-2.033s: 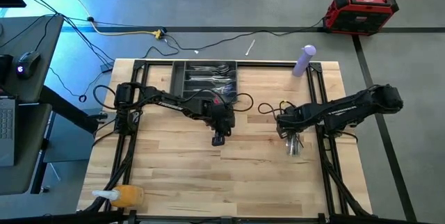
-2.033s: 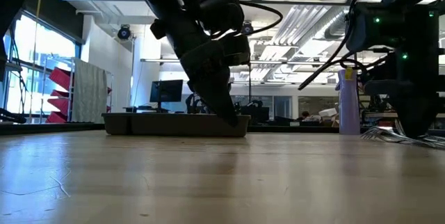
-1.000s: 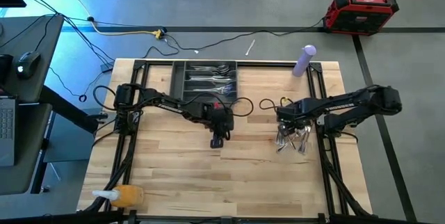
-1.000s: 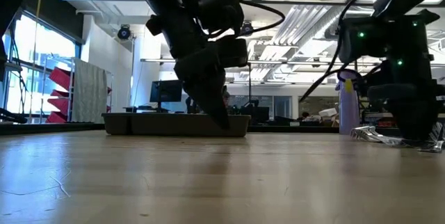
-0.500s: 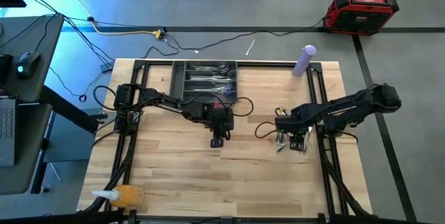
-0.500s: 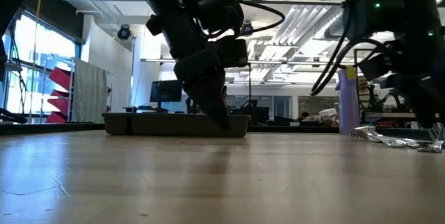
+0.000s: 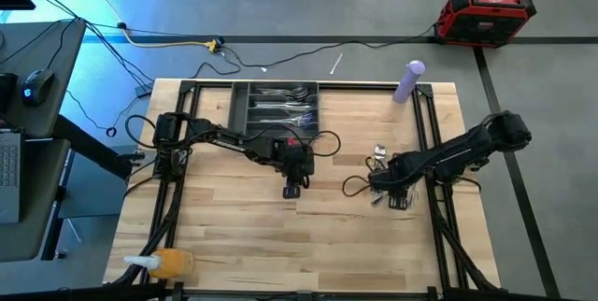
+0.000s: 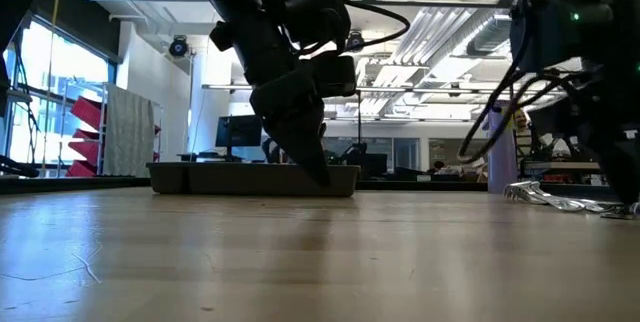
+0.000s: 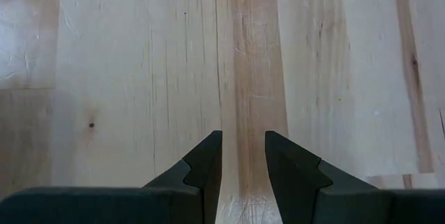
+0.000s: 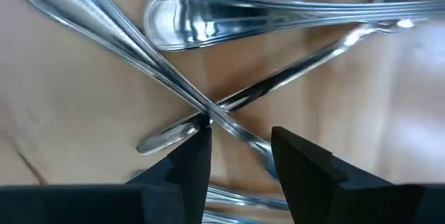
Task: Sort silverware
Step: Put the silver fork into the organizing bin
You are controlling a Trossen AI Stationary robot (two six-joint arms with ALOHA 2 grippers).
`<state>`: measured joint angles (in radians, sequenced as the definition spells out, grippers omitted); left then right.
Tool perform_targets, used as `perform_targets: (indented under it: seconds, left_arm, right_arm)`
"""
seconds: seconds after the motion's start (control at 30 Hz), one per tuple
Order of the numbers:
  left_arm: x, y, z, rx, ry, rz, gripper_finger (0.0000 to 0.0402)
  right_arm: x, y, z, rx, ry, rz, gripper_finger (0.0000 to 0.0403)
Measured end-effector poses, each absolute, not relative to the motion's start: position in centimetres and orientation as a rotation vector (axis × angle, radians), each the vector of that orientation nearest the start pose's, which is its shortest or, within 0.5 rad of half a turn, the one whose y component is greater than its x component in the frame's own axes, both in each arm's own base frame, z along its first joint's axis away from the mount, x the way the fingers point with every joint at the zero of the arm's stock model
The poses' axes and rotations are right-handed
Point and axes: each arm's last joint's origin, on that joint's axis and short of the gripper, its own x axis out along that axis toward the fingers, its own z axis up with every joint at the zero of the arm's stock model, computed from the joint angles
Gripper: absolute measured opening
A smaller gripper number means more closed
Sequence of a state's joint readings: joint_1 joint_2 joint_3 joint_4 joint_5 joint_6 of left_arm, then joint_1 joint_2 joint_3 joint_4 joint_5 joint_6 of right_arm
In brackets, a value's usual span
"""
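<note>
R gripper [image 10: 240, 144] was down in the loose silverware [image 10: 229, 106] pile, jaws part open, crossed handles just ahead of the tips, nothing gripped yet. Step looked like picking one piece; next needs closing on one handle only. L gripper [image 9: 242, 156] waited w/ jaws slightly apart, empty, over bare wood.

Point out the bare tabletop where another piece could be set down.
Free: the near half of the light wooden table, between the orange bottle and the right frame rail. Crowded: the shiny silverware pile under the right gripper, and the dark grey compartmented tray.
</note>
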<state>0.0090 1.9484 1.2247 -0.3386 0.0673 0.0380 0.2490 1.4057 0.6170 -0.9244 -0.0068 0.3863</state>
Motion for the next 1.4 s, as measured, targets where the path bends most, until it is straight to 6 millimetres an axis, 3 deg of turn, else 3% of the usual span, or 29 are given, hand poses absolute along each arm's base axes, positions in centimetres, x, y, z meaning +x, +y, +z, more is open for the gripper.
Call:
perform_targets:
  seconds: [0.27, 0.57, 0.77, 0.93, 1.03, 1.23, 1.4]
  left_arm:
    - [38.8, -0.3, 14.7, 0.005, 1.060, -0.087, 0.0089]
    - [38.8, -0.3, 14.7, 0.008, 1.060, -0.089, 0.0089]
    - [38.8, -0.3, 14.7, 0.007, 1.060, -0.089, 0.0089]
    - [38.9, -0.5, 14.8, 0.011, 1.038, -0.092, 0.0089]
    - [39.4, -0.9, 15.1, 0.034, 0.974, -0.128, 0.0089]
    - [40.8, -2.5, 16.5, 0.018, 0.754, -0.353, 0.0100]
    - [41.0, -3.6, 16.7, 0.094, 0.711, -0.353, 0.0132]
  right_arm:
    - [18.1, 5.2, 12.2, 0.062, 1.784, -0.093, 0.0127]
    - [18.9, 5.5, 12.9, 0.093, 1.768, -0.095, 0.0010]
    - [19.6, 5.8, 13.6, 0.129, 1.747, -0.087, 0.0004]
    - [20.8, 6.3, 16.7, 0.173, 1.770, -0.105, 0.0002]
    - [22.5, 7.0, 18.3, 0.193, 1.660, -0.078, 0.0001]
    - [24.2, 7.1, 17.8, 0.194, 1.454, -0.044, 0.0000]
    - [25.1, 7.1, 17.4, 0.191, 1.347, -0.030, 0.0000]
